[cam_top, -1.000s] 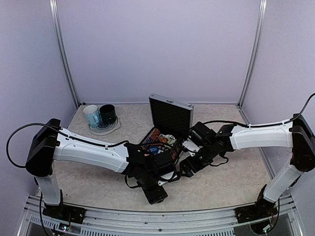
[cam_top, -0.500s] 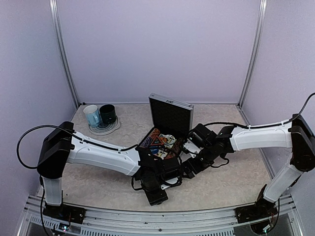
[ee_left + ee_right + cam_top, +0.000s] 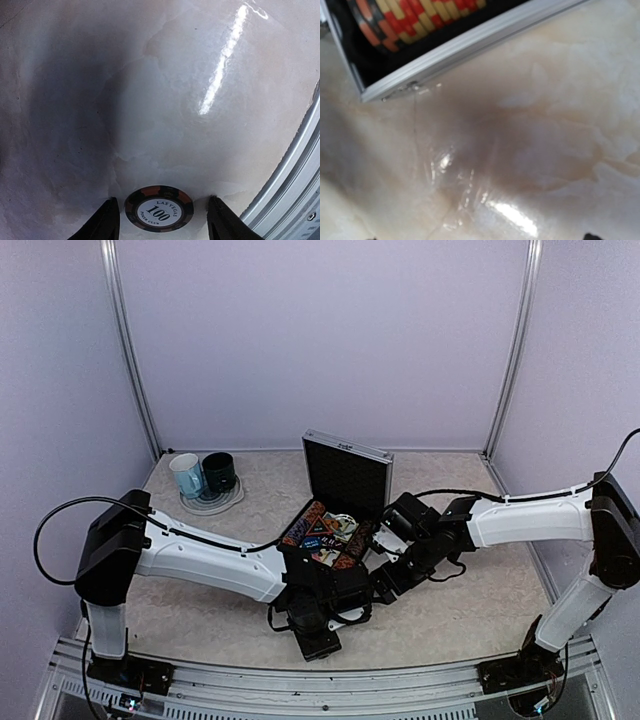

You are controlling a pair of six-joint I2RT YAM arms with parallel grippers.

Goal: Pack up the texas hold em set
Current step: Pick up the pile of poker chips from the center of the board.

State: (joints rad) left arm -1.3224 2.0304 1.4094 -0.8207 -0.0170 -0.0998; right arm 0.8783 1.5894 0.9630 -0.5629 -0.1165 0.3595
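One chip (image 3: 159, 208), marked 100, lies flat on the tabletop (image 3: 150, 75) between the fingers (image 3: 107, 222) of the left gripper (image 3: 164, 220). There is a gap on either side of it; the jaws stand apart and clamp nothing. The case (image 3: 345, 475) sits open near the middle of the tabletop, its lid upright toward the far edge. The chip lies just off its near side, toward the near edge.

The step in hand looks like picking up this stray chip to put it back in the case. A thin disc on a glossy hard surface gives little to grip. The fingertips should go down until they almost brush the surface, centred so both meet the chip's rim together. A slow close is safer, since an uneven squeeze would likely skid or flip the chip. A straight lift should follow, high enough to pass over the case's silver rim and clear of the other arm close by.

The right gripper (image 3: 388, 585) hangs beside the case's near right corner. Its own camera shows only that corner, the striped chip rows (image 3: 415, 20) and bare surface; its jaws stand wide apart. From above, the left wrist covers the chip and the case's near edge. Which row has room cannot be seen, and the small pieces inside the case are too small to name.
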